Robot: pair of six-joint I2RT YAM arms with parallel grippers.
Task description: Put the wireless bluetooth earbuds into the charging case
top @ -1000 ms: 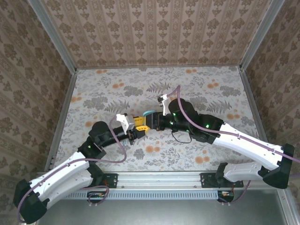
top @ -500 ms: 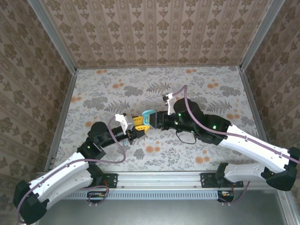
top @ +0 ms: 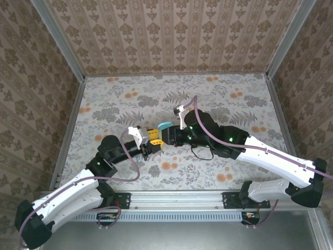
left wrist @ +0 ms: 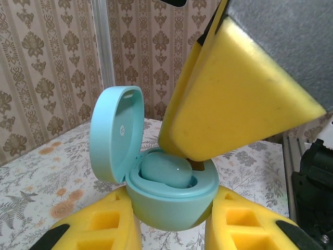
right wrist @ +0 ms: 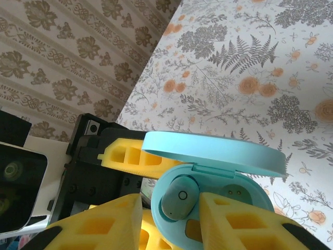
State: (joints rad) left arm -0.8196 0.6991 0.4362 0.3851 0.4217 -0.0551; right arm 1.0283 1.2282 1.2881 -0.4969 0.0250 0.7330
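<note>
My left gripper is shut on a teal charging case and holds it above the table with the lid open. One teal earbud sits tilted in a well of the case. My right gripper hangs over the case, open, with that earbud between its yellow fingers. The right finger lies against it; the left one stands a little off. The other well shows bare contacts. From above, the grippers meet at mid-table around the case.
The patterned tabletop lies below, ringed by papered walls with metal posts. The left arm and the right arm reach in from the near edge. A black cable loop rests under the right arm.
The right gripper shifted slightly over the case, back and forth. The left arm held the case still. The lid has stayed open.
</note>
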